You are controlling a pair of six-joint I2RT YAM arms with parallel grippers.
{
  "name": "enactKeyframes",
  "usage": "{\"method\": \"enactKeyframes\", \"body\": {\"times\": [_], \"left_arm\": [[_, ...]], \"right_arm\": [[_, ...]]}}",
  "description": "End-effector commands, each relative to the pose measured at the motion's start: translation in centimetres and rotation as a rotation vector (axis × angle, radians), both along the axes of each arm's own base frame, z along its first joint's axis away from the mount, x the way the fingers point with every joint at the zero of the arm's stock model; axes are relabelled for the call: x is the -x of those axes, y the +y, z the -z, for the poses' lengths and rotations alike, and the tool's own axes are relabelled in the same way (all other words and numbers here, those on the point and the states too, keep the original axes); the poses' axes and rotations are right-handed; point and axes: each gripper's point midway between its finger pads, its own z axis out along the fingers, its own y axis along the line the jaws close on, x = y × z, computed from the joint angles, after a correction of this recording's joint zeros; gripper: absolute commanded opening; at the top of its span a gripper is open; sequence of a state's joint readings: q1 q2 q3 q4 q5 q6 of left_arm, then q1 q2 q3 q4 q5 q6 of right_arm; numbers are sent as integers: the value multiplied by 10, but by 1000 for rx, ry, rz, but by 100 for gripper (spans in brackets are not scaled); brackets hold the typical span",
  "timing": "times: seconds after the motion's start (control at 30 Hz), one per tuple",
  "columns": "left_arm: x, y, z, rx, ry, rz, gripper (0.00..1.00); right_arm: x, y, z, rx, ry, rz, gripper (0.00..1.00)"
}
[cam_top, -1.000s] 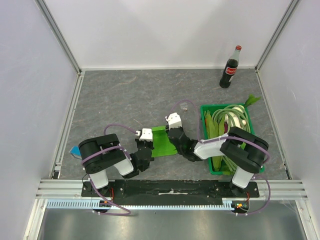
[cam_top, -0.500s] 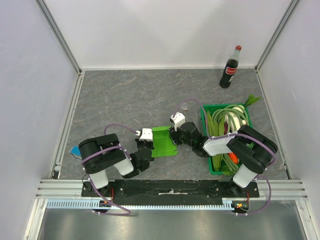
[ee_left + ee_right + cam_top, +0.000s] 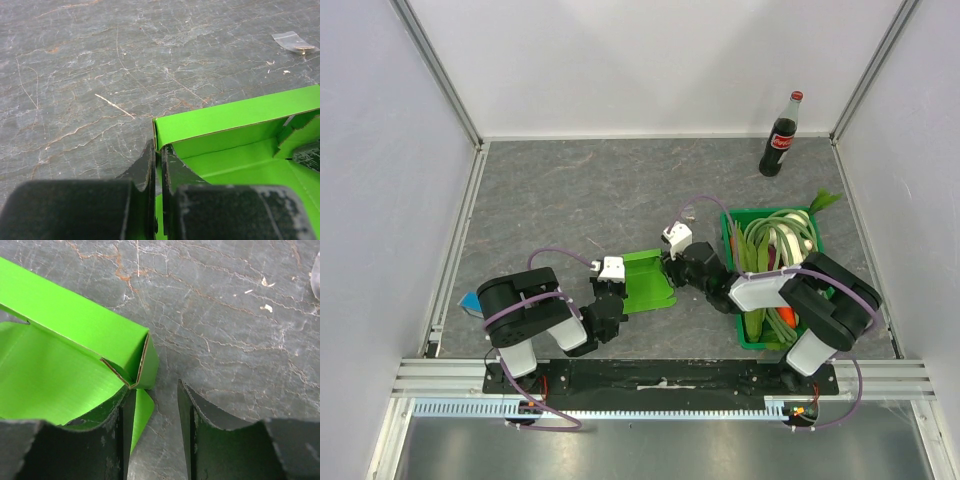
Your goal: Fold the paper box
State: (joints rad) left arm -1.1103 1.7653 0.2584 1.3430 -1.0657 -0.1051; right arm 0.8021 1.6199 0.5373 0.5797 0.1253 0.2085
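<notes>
Where the paper box (image 3: 648,282) is sitting: low on the grey bench (image 3: 570,190), between the two arms, just left of the dark-green crate (image 3: 760,343) and apart from it.
Paper box shape: it is lying open side up, with one long wall standing folded along its far edge and a small loose flap hanging off the right-hand corner.
Left claw (image 3: 157,147): it is reaching in from the box's left end, its fingers pressed together on the thin card at that corner, so it is clamping the paper box.
Right claw (image 3: 153,395): it is coming in low at the box's right corner with its fingers spread apart; the loose flap is sitting in the gap, close against the left finger.
Right claw contact: the left finger is overlapping the box's inner corner, but the wrist view is too tight to tell whether it is actually pressing the card.
Crate: it is holding long green vegetables and something orange, and the right arm is crossing above it.
Cola bottle (image 3: 780,135): it is standing upright at the far right corner of the bench, well apart from the box.
Blue block (image 3: 470,300): it is peeking out at the bench's left edge, partly hidden by the left arm.
</notes>
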Motion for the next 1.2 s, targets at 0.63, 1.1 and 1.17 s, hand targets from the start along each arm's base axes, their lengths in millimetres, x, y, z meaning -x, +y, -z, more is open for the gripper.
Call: {"method": "enactKeyframes", "body": {"times": [0.63,1.1,1.17], "left_arm": [[-5,-9,-49,247,-141,-22,2],[-4,-8,-49,250,-140,-22,2],[-4,-8,-50,253,-141,-25,2]], "right_arm": [[-42,17,-33,-52,-166,178,38],[-48,21,-20,-20,-135,291,0],[-48,14,-12,10,-111,432,0]]}}
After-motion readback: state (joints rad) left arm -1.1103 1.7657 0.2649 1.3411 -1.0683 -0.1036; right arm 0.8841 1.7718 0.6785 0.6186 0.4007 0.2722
